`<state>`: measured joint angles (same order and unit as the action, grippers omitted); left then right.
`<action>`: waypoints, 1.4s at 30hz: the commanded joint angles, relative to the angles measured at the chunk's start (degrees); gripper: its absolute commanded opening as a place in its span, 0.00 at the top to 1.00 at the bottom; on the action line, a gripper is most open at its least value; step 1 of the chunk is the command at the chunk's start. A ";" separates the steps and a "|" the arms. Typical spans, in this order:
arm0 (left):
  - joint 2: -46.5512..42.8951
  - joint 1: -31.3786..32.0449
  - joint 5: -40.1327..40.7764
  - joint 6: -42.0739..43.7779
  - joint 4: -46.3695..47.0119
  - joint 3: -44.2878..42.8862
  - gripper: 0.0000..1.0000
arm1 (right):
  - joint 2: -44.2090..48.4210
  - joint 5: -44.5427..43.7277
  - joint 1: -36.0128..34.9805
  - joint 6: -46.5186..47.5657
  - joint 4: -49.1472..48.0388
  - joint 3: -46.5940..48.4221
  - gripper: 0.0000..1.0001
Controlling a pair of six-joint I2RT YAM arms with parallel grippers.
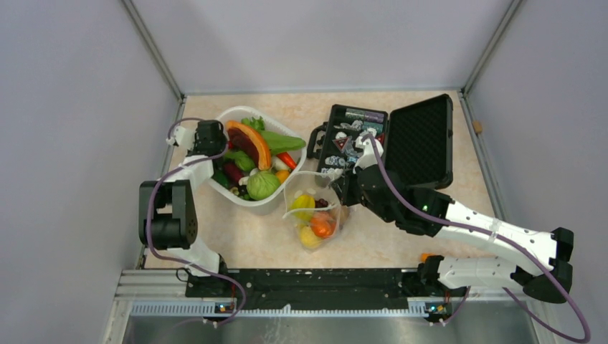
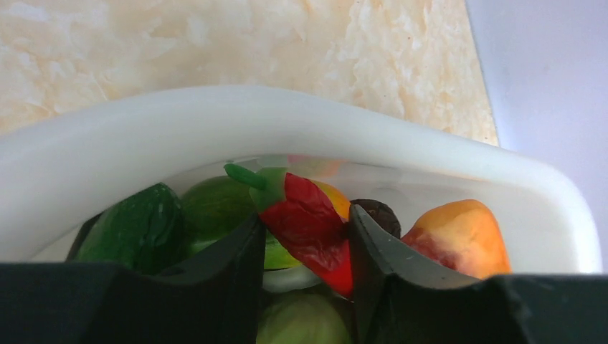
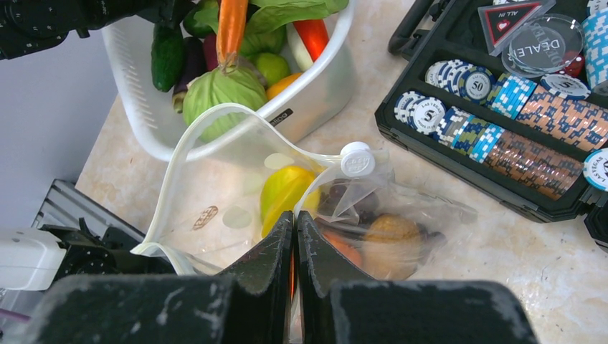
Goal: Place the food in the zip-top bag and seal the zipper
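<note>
Meanwhile, loading is under way: we see the left end effector (image 2: 305, 215) down inside the white plastic basket (image 2: 215, 115), its jaws narrowed on a red toy pepper (image 2: 310, 231) that touches both fingers. The right end effector (image 3: 295, 218), fully closed, pinches one lip of the clear, dot-printed zip-top plastic bag (image 3: 215, 193), which lies gaping on the beige marbled tabletop (image 1: 251, 240) just beside the basket. A yellow toy lemon (image 3: 283, 190) and other pieces sit inside. We judge the next move calls for lifting the pepper clear of the basket rim and carrying it over the open mouth. The whitish press-strip zipper (image 3: 169, 179) is unsealed, and much food remains.
</note>
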<state>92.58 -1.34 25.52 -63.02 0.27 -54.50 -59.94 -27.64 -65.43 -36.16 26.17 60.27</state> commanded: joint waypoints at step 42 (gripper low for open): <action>-42.76 -0.60 -22.61 19.81 2.09 6.72 0.80 | 0.97 0.95 0.27 -1.05 -3.59 -0.15 0.96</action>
<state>52.07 -1.80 16.32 -44.40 -2.15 -44.84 -59.64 -26.74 -65.43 -36.67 25.58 59.96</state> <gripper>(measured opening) 0.314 0.037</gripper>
